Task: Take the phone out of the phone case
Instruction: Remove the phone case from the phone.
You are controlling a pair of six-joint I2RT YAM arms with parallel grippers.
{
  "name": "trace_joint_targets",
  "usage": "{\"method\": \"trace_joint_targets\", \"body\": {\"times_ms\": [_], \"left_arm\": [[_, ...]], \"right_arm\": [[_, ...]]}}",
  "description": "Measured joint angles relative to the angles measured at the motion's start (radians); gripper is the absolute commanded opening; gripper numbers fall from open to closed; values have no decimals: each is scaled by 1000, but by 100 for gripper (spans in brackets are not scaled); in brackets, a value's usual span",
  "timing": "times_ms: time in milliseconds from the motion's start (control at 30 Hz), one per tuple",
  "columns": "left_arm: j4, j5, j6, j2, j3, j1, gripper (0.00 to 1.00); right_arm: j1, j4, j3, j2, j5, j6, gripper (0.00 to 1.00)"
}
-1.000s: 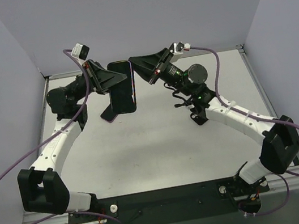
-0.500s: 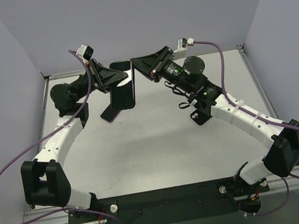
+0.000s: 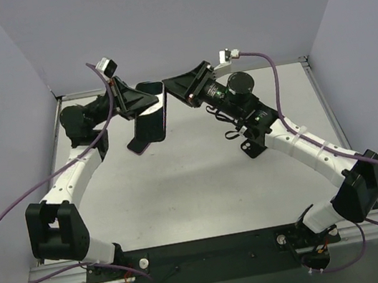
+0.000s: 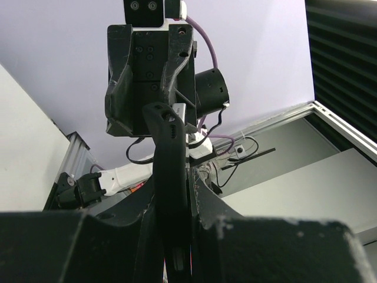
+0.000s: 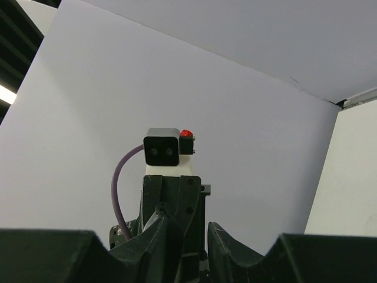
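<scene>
**Cased phone held off the table between the two pincer tips**

The left pincer is clamped on the phone case. In the left wrist view its fingers press both flat faces of the case, which shows edge-on and rises straight out from between them. The phone sits inside the case with its dark screen facing the overhead camera, and the whole thing is raised clear of the table.

The phone's long axis runs from its far end, level with the two pincer tips, down and toward the left arm's side. It tilts so that the lower end hangs below the left pincer and nearer the table. A thin purplish line shows along the phone's right long edge.

The right pincer faces the left one from the opposite side, with its tip just beside the far right corner of the phone. From the right wrist its fingers stand close together. I cannot tell whether they pinch the phone's edge or only come near it.

My judgement is that the separating move depends on this opposition. The left pincer anchors the case, and the right, nearer the exposed far corner, is placed to peel or push the phone out along the tilted axis.
</scene>
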Motion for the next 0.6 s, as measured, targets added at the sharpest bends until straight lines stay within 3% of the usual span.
{"method": "trace_joint_targets", "body": {"times_ms": [600], "left_arm": [[120,206,2,58,0,63,0]], "right_arm": [[32,-202,77,31,-114,-219,25]]}}
